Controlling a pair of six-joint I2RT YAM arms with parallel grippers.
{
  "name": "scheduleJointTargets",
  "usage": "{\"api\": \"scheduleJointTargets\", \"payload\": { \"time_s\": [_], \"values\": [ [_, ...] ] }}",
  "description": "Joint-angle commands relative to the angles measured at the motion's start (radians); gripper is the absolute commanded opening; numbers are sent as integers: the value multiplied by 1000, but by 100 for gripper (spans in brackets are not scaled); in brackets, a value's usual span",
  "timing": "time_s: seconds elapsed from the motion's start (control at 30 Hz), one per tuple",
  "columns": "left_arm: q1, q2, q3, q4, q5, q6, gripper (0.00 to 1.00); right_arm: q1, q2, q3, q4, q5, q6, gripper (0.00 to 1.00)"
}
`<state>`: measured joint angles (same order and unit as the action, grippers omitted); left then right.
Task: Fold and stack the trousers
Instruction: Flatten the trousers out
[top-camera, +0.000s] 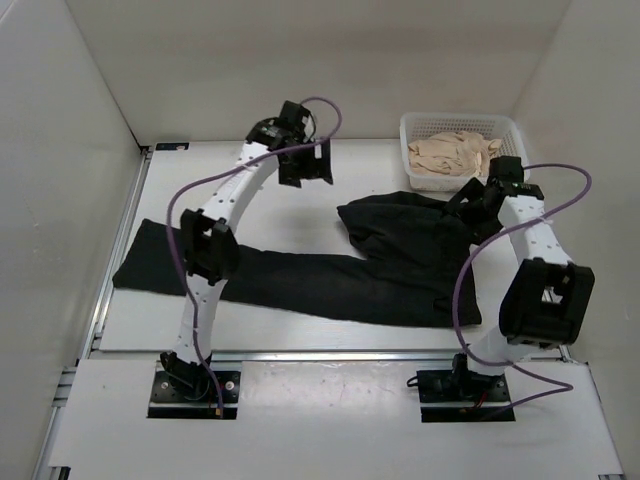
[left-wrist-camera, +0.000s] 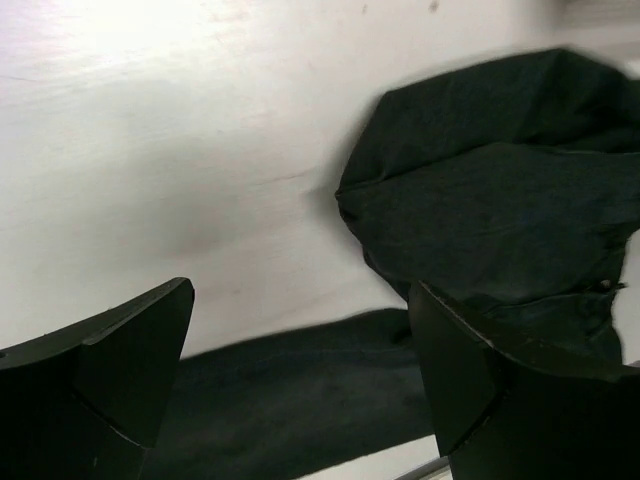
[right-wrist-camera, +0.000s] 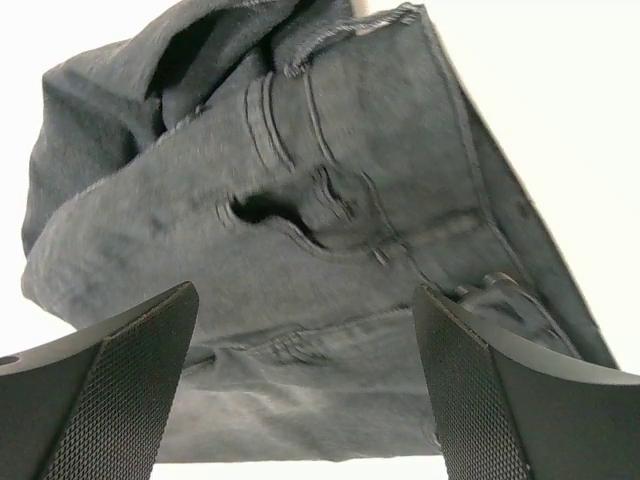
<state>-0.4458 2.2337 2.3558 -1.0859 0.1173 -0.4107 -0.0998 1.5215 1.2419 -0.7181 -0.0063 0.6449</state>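
Stretching left to right, trousers (top-camera: 300, 280), right end bunched, left pincer (left-wrist-camera: 300, 300), right pincer (right-wrist-camera: 305, 300), both spread, empty

White desk (top-camera: 243, 267) carrying black trousers (top-camera: 400, 260), bunched directly beneath the right fingers (right-wrist-camera: 110, 390), with one leg stretched out past the left fingers (left-wrist-camera: 110, 380). A white basket (top-camera: 412, 135) sits just beyond the right fingers.

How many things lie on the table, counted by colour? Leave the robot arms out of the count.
Black: 1, the trousers
White: 1, the basket
Beige: 1, the cloth pile, which lies inside the basket
Total: 3
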Motion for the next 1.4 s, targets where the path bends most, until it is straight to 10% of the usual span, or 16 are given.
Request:
{"api": "scheduleJointTargets", "payload": {
  "time_s": [0.0, 0.4, 0.57, 0.63, 0.8, 1.37],
  "values": [
    [-7, 110, 43, -30, 103, -11, 100, -14, 86, 73, 43, -165, 15, 92],
    [-59, 253, 71, 75, 147, -109, 100, -57, 368, 215, 127, -176, 93, 68],
    [-82, 280, 71, 106, 199, -128, 92, -57, 401, 206, 144, -176, 84, 13],
    [-91, 290, 82, 115, 209, -138, 70, -57, 367, 180, 144, -161, 73, 1],
    [-91, 290, 91, 126, 246, -139, 10, -57, 246, 107, 144, -129, 15, 1],
    [-321, -256, -567, 130, 24, -86, 10, -57, -309, -364, 7, 20, -85, 1]
  ]
}}
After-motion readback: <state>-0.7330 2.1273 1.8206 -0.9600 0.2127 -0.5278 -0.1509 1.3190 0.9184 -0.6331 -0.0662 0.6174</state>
